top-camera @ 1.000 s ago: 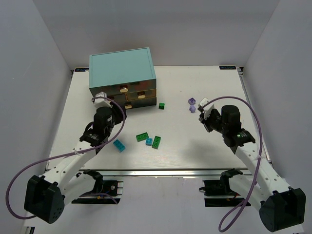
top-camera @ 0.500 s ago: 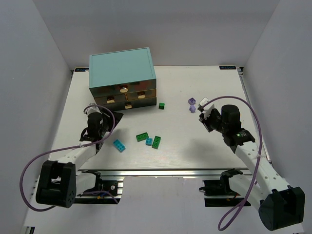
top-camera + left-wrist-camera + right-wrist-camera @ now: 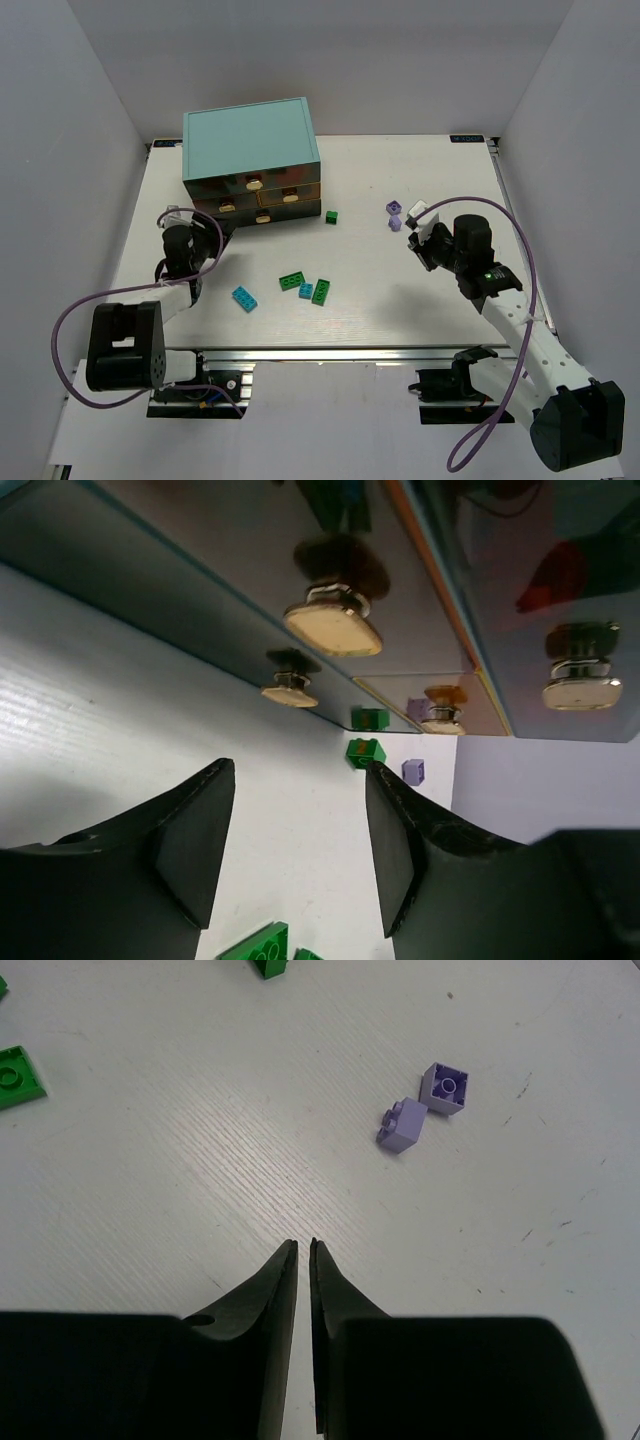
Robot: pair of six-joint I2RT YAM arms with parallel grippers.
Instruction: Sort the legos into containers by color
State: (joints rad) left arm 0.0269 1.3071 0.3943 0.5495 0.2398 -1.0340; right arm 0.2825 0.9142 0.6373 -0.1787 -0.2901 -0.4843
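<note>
Looks like a lull between picks, with the sorting far from done. Leaves seven legos (image 3: 292, 281) loose on the surface (image 3: 400, 310): one green brick (image 3: 331, 217) just in front of the cabinet (image 3: 250, 135), three in a cluster mid-surface, a blue brick (image 3: 244, 298) to their left, and a lavender pair (image 3: 447, 1088) near the right hand (image 3: 303, 1247). Shows the drawers (image 3: 230, 560) apparently pushed in, with something red dimly visible behind one front.

Holds nothing in either hand. Has the left hand (image 3: 293, 845) spread wide, low beside the cabinet's left front corner and facing the knobs (image 3: 333, 626). Has the right hand parted by only a slit, hovering short of the lavender pair.

Probably calls next for widening the right hand, dropping over one lavender brick, and pulling the matching drawer out by its knob.

Compared with a second ago: has lowered and turned the left hand, still near the drawer fronts. Has kept the right arm and every brick in place.
</note>
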